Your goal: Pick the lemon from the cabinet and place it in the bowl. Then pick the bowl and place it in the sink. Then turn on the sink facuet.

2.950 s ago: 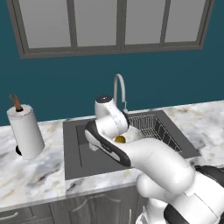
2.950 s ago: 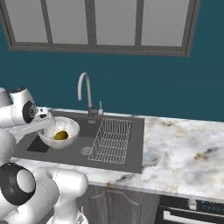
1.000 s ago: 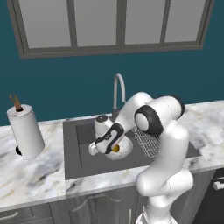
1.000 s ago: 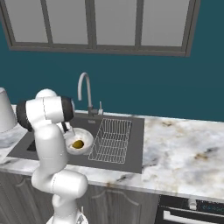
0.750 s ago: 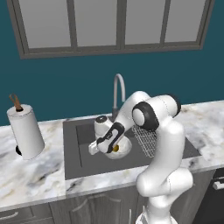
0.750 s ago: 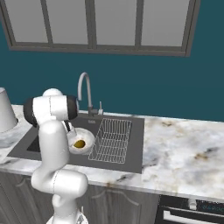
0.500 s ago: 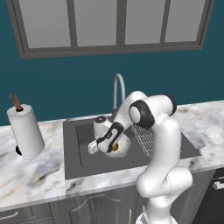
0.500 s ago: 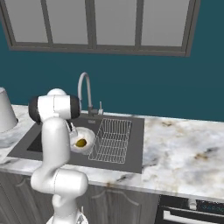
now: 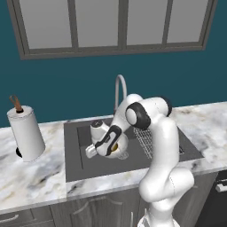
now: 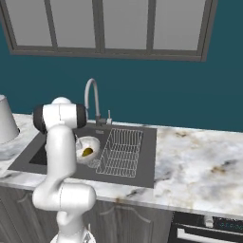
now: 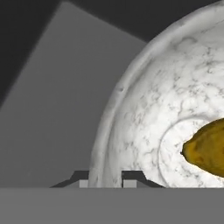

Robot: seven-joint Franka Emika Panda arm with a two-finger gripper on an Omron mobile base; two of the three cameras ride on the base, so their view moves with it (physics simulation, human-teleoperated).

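Gripping the bowl [image 11: 148, 131] rim, your pincer [image 11: 106, 178] holds it low in the sink [image 9: 75, 155]; the lemon [image 11: 205, 148] lies inside.

arm [image 9: 162, 146]: glossy white rounded segments
joints: dark caps (black rings at the seams)
fingertips [image 11: 131, 178]: small, dark, squared, with pale grey inner faces

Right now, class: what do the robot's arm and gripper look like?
The arm is made of glossy white rounded segments with dark joint caps, rising from a thick white base. The gripper ends in two small dark grey, blocky finger tips. No cables are visible.
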